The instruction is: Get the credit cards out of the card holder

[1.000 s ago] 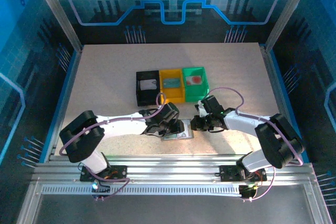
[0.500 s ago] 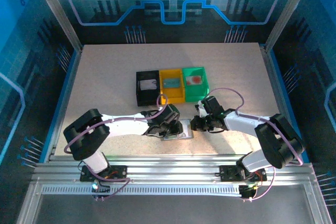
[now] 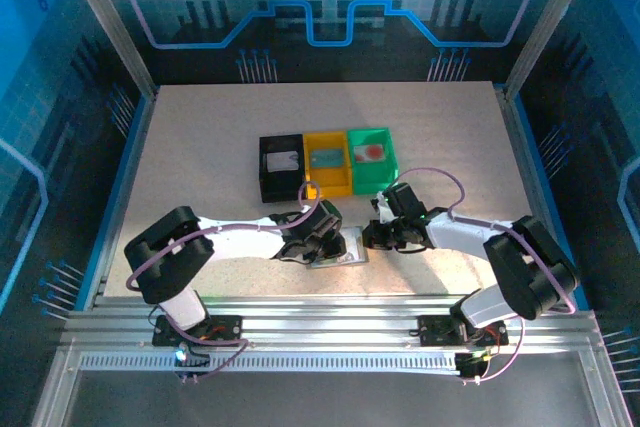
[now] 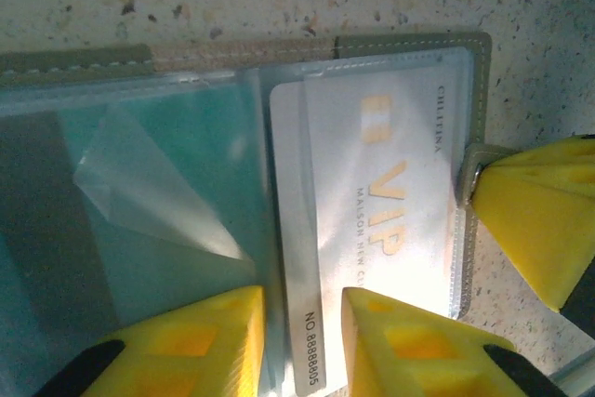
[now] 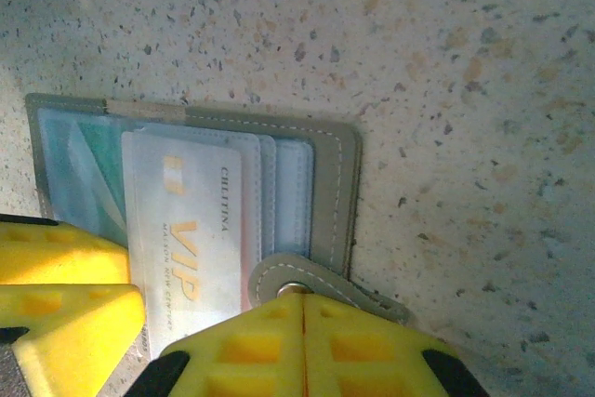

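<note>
The grey card holder (image 3: 345, 252) (image 4: 139, 55) (image 5: 337, 183) lies open on the table between both grippers. A white VIP credit card (image 4: 390, 183) (image 5: 186, 230) sticks partly out of its pocket. My left gripper (image 4: 304, 323) (image 3: 325, 244) hovers low over it, its yellow fingers a narrow gap apart with the card's numbered edge lying flat between them. My right gripper (image 5: 305, 309) (image 3: 371, 237) is shut, tips pressed on the holder's tab clasp (image 5: 302, 274). Other credit cards lie in the bins: a whitish one (image 3: 285, 159), a bluish one (image 3: 326, 157), one with a red mark (image 3: 371, 152).
A black bin (image 3: 266, 183), a yellow bin (image 3: 328, 183) and a green bin (image 3: 388, 169) stand in a row just behind the holder. The metal rail of the arm bases (image 3: 330, 307) runs close in front. Bare table stretches to the left, right and far side.
The left gripper's fingers have drawn closer together over the card's edge, and the left arm's elbow has shifted slightly right. The right gripper has stayed on the tab.
</note>
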